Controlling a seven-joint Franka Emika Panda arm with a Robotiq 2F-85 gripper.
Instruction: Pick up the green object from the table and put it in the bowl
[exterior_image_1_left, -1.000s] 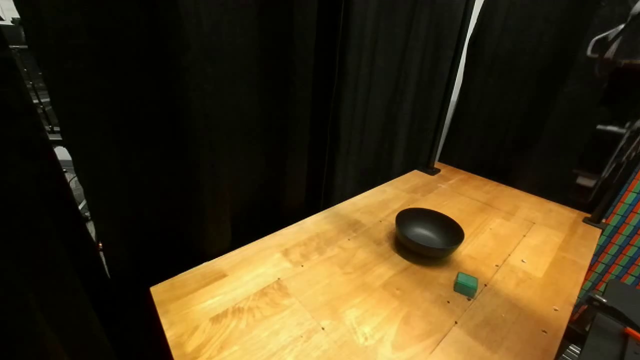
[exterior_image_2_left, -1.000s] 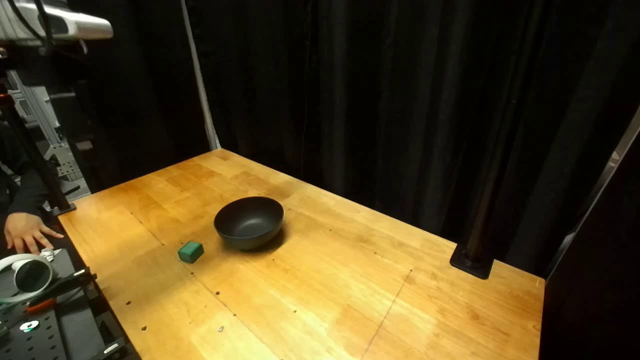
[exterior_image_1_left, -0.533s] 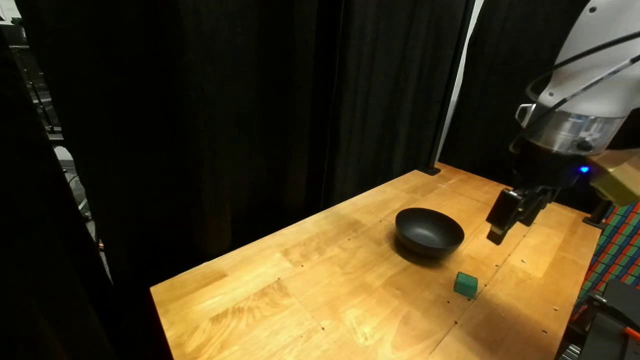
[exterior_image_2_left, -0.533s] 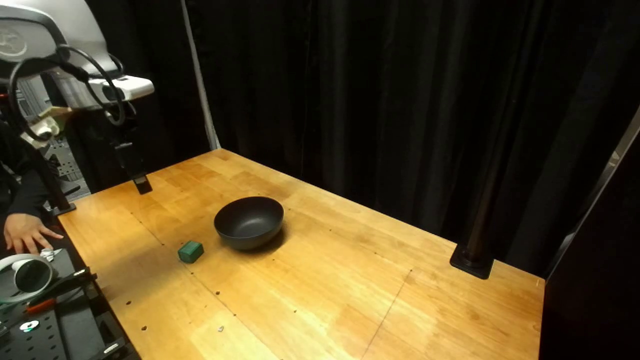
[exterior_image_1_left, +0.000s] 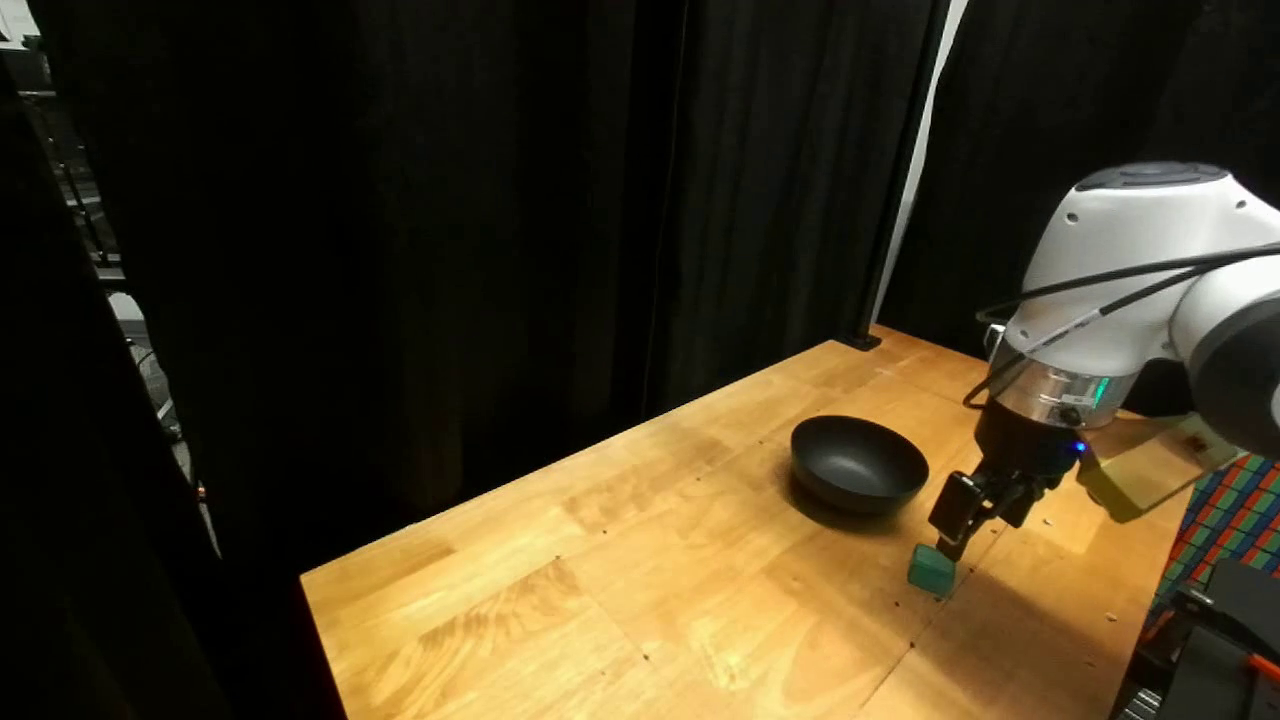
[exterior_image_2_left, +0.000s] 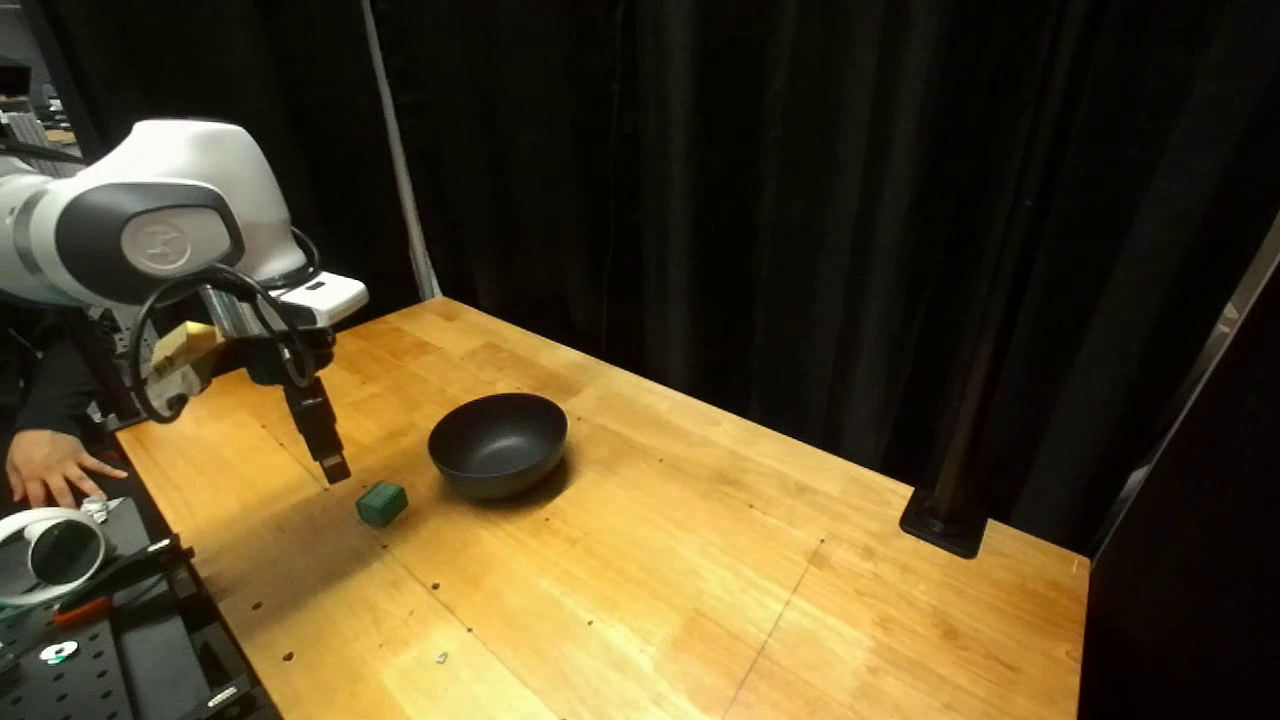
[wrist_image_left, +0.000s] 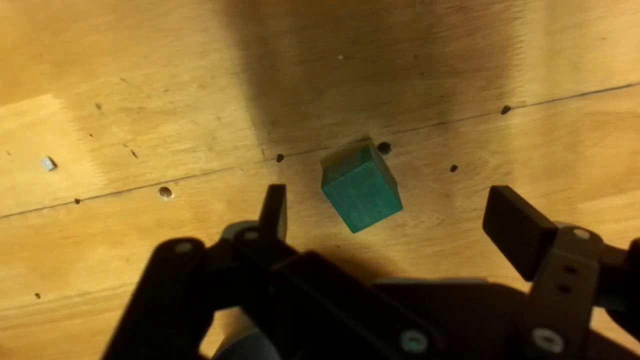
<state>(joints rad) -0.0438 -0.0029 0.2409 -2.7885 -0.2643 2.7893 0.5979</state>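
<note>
The green block (wrist_image_left: 362, 194) is cube-like, darker on its sides.

Looks down, in the wrist view, on a light brown wooden counter (wrist_image_left: 75, 250) crossed by a thin dark seam (wrist_image_left: 307, 151) and dotted with small holes (wrist_image_left: 165, 192). Shows a green cube-like block (wrist_image_left: 362, 197) near the seam, skewed against it, with one corner just beside one of the holes. Frames the block between the black fingers (wrist_image_left: 270, 215) of the end effector (wrist_image_left: 392, 215), parted wide, leaving bare counter on either side. Catches a broad shadow (wrist_image_left: 350, 75) toward the top and, well apart from the block, a pale grey chip (wrist_image_left: 48, 163).
</note>
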